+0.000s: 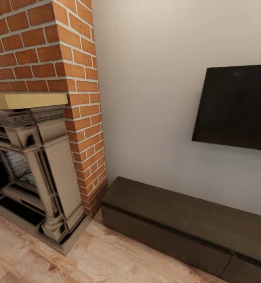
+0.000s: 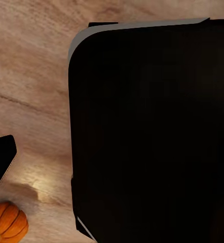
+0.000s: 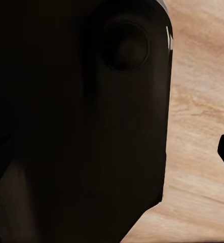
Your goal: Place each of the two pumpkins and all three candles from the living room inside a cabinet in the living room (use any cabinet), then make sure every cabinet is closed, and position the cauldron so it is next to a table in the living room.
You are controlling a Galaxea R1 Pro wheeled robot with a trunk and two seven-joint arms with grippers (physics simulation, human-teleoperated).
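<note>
Cabinet: the long, low, dark-brown wooden unit (image 1: 185, 220) runs along the foot of the pale wall, flat matte top, handle-less fronts sitting flush and shut, a thin seam splitting two fronts near its right end.
Pumpkin: one small orange pumpkin (image 2: 6, 221), ribbed and glossy, lies on the floor in the left wrist view, partly cut off by the frame edge.
Floor: light wood planks (image 1: 106, 259) with a streaky grain, a soft sheen beside the pumpkin.
Fireplace: a red brick column (image 1: 79, 98) with pale mortar lines, fronted by a carved, stone-coloured surround (image 1: 47, 165) with fluted posts and a flat yellowish mantel; it stands just left of the cabinet.
Screen: a flat black rectangular panel (image 1: 236, 108) hangs on the wall above the cabinet.
Left claw: a dark, smooth, round-cornered body part blocks most of the wrist camera; cannot tell whether it is wide or narrow.
Right claw: same story, black rounded casing fills the view; cannot tell.
</note>
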